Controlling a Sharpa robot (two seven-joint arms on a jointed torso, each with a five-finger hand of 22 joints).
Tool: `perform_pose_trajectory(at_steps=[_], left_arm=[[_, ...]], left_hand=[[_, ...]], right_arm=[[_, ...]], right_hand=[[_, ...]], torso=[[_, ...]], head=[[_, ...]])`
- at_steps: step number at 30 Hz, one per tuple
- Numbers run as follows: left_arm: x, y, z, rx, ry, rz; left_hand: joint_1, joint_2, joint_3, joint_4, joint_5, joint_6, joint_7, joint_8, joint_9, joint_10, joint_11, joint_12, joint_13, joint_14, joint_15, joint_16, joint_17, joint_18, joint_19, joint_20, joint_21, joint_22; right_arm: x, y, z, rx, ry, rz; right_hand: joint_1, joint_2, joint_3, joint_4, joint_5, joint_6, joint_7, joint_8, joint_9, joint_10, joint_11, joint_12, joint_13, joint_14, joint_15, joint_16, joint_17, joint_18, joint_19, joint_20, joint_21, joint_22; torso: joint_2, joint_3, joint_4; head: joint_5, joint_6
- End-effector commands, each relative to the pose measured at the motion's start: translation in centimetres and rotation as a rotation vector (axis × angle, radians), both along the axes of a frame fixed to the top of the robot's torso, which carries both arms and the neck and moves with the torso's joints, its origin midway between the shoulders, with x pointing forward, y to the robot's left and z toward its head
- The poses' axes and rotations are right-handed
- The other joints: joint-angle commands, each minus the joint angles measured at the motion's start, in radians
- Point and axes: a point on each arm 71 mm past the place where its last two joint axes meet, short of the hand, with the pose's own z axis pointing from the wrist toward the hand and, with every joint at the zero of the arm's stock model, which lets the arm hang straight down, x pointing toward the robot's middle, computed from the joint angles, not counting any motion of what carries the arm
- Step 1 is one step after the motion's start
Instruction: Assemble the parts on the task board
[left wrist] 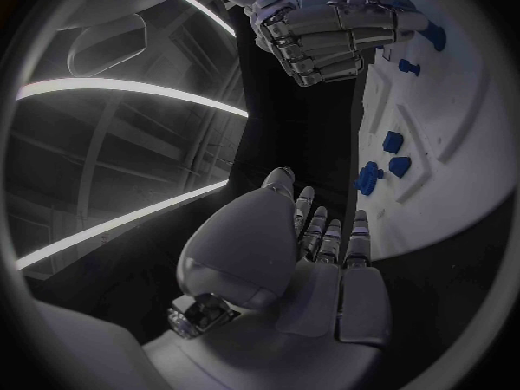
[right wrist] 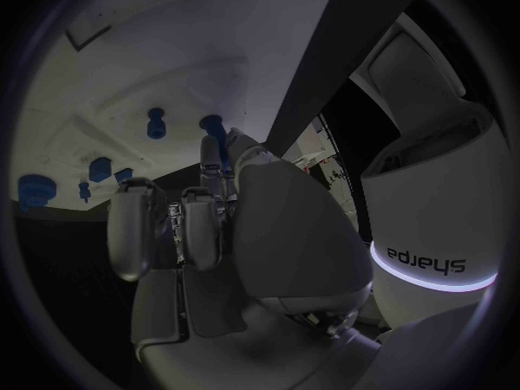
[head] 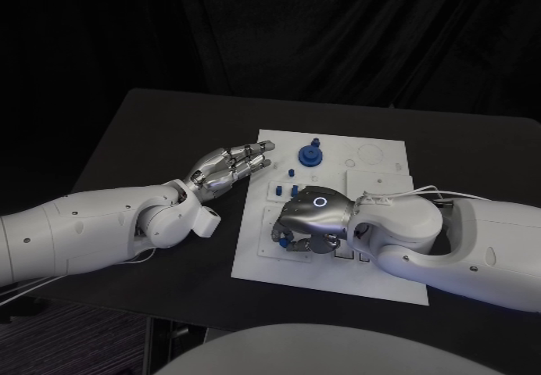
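My right hand palm-down over board middle, fingers curled toward near-left blue parts, likely working one there; whether anything is gripped, cannot tell. My left hand at board's left edge, fingers straight and apart, holding nothing, probably standing by clear of work. Blue gear lies flat at board's far side; small parts just beyond right hand.

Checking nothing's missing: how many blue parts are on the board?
7: a round part, a small one beside it, a small peg and two blocks clustered together, two more parts by the right hand; it may hide others.
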Motion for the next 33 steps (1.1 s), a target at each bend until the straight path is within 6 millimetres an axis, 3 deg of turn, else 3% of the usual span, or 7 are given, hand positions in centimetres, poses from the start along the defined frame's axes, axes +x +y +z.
perform_pose_trajectory(at_steps=[1, 18, 23, 26, 27, 32, 33], left_arm=[[-0.1, -0.2, 0.0, -0.013, -0.003, -0.012], [-0.1, 0.2, -0.1, -0.008, -0.003, -0.002], [-0.1, 0.4, 0.0, -0.006, -0.006, 0.007], [-0.1, 0.5, 0.0, -0.004, -0.011, 0.016], [-0.1, 0.6, 0.0, -0.004, -0.013, 0.019], [-0.2, 0.7, 0.1, -0.003, -0.027, 0.035], [-0.2, 0.7, 0.1, -0.004, -0.031, 0.039]], left_hand=[[0.008, 0.000, 0.007, 0.000, 0.003, -0.005, 0.002, 0.001, 0.000, -0.003, 0.005, -0.002, -0.001, -0.001, 0.008, 0.003, 0.001, 0.010, 0.001, 0.007, 0.004, 0.002], [0.007, -0.001, 0.008, 0.001, 0.000, -0.006, 0.003, 0.001, 0.000, -0.004, 0.005, -0.003, -0.001, -0.002, 0.009, 0.003, 0.001, 0.010, 0.001, 0.008, 0.004, 0.001], [0.007, -0.001, 0.008, 0.002, -0.002, -0.005, 0.003, 0.002, 0.000, -0.004, 0.006, -0.003, -0.001, -0.002, 0.008, 0.002, 0.001, 0.011, 0.001, 0.008, 0.003, 0.000], [0.005, -0.002, 0.008, 0.004, -0.005, -0.005, 0.003, 0.002, 0.001, -0.003, 0.005, -0.002, -0.001, -0.004, 0.006, 0.001, 0.000, 0.012, -0.001, 0.007, 0.003, -0.002], [0.003, -0.003, 0.008, 0.006, -0.006, -0.004, 0.003, 0.002, 0.001, -0.004, 0.004, -0.002, -0.001, -0.005, 0.004, 0.000, 0.000, 0.012, -0.002, 0.005, 0.002, -0.003], [-0.004, -0.005, 0.007, 0.010, -0.009, -0.009, 0.002, 0.003, 0.000, -0.003, 0.001, -0.001, -0.001, -0.010, -0.005, -0.004, -0.002, 0.012, -0.005, -0.007, 0.001, -0.007], [-0.006, -0.007, 0.007, 0.010, -0.010, -0.013, 0.001, 0.002, 0.000, -0.004, -0.001, -0.001, -0.001, -0.012, -0.009, -0.006, -0.003, 0.009, -0.006, -0.014, 0.000, -0.008]], right_arm=[[-0.1, 0.0, -0.2, -0.005, 0.003, -0.003], [1.1, -2.6, 0.9, 0.149, -0.030, -0.140], [2.0, -5.2, 2.6, 0.245, -0.031, -0.231], [2.7, -7.4, 4.2, 0.323, -0.017, -0.297], [2.9, -7.8, 4.5, 0.341, -0.015, -0.313], [3.5, -11.5, 6.4, 0.471, 0.024, -0.449], [3.6, -12.4, 6.6, 0.494, 0.042, -0.488]], right_hand=[[-0.038, -0.011, -0.025, 0.022, -0.043, -0.096, -0.020, -0.028, -0.014, -0.051, 0.017, -0.024, 0.000, 0.056, 0.008, -0.010, 0.100, 0.010, 0.006, 0.005, -0.013, 0.198], [-0.062, -0.024, -0.106, 0.033, -0.087, -0.224, -0.068, -0.019, -0.044, -0.323, 0.063, -0.062, 0.026, 0.023, 0.034, -0.058, 0.045, 0.032, -0.047, 0.030, -0.128, 0.167], [-0.057, -0.027, -0.106, 0.035, -0.079, -0.210, -0.056, -0.013, -0.046, -0.354, 0.068, -0.053, 0.026, 0.018, 0.038, -0.063, 0.038, 0.035, -0.054, 0.033, -0.143, 0.163], [-0.031, -0.005, -0.091, 0.031, -0.040, -0.180, -0.030, -0.002, -0.048, -0.357, 0.067, -0.017, 0.034, 0.019, 0.038, -0.058, 0.042, 0.035, -0.051, 0.034, -0.142, 0.165], [-0.016, 0.011, -0.081, 0.026, -0.004, -0.163, -0.008, 0.004, -0.048, -0.330, 0.065, 0.016, 0.044, 0.020, 0.038, -0.056, 0.044, 0.034, -0.049, 0.034, -0.138, 0.166], [0.016, 0.040, -0.055, 0.023, 0.070, -0.123, 0.020, 0.013, -0.053, -0.264, 0.054, 0.101, 0.066, 0.026, 0.037, -0.045, 0.054, 0.030, -0.039, 0.034, -0.121, 0.172], [0.062, 0.058, -0.027, -0.004, 0.129, -0.079, 0.039, 0.034, -0.046, -0.196, 0.036, 0.153, 0.088, 0.021, 0.030, -0.053, 0.044, 0.030, -0.042, 0.035, -0.126, 0.171]], torso=[[0.000, -0.0004, -0.0003], [-0.002, 0.0011, 0.0006], [-0.001, 0.0012, -0.0006], [-0.001, 0.0014, -0.0005], [-0.001, 0.0015, -0.0004], [-0.004, 0.0017, -0.0007], [-0.006, 0.0014, 0.0002]], head=[[0.002, 0.000], [0.001, 0.000], [-0.007, 0.000], [-0.015, 0.000], [-0.017, 0.000], [-0.037, 0.000], [-0.045, 0.000]])
